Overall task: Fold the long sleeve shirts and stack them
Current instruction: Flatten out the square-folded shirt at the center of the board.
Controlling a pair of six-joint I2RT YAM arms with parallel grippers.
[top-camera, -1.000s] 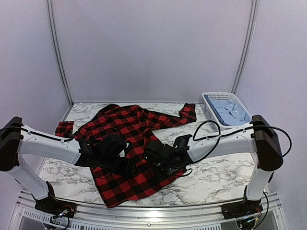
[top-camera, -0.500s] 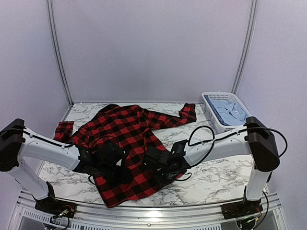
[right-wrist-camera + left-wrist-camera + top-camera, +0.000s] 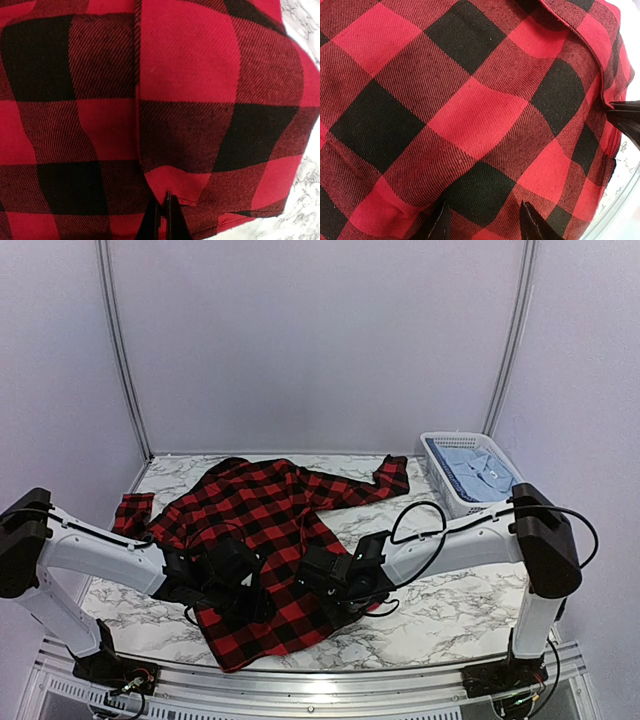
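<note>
The red-and-black check shirt (image 3: pixel 265 520) lies spread on the marble table (image 3: pixel 450 600), collar to the back, one sleeve reaching the back right and one the left. It fills the left wrist view (image 3: pixel 470 110) and the right wrist view (image 3: pixel 190 75). My left gripper (image 3: pixel 250 592) is low over the shirt's lower left part; its jaws stand open, with both tips on the cloth (image 3: pixel 485 225). My right gripper (image 3: pixel 318 580) is shut on a fold of the shirt's hem (image 3: pixel 162 215). The pale blue shirt (image 3: pixel 482 472) lies in the white basket.
The white lattice basket (image 3: pixel 432 455) stands at the back right of the table. Bare marble shows to the right of the shirt (image 3: pixel 305 210). A metal rail (image 3: pixel 320 680) runs along the near edge by the arm bases.
The left gripper has moved a little nearer and left. The shirt's lower right hem is now gripped by the right gripper.
</note>
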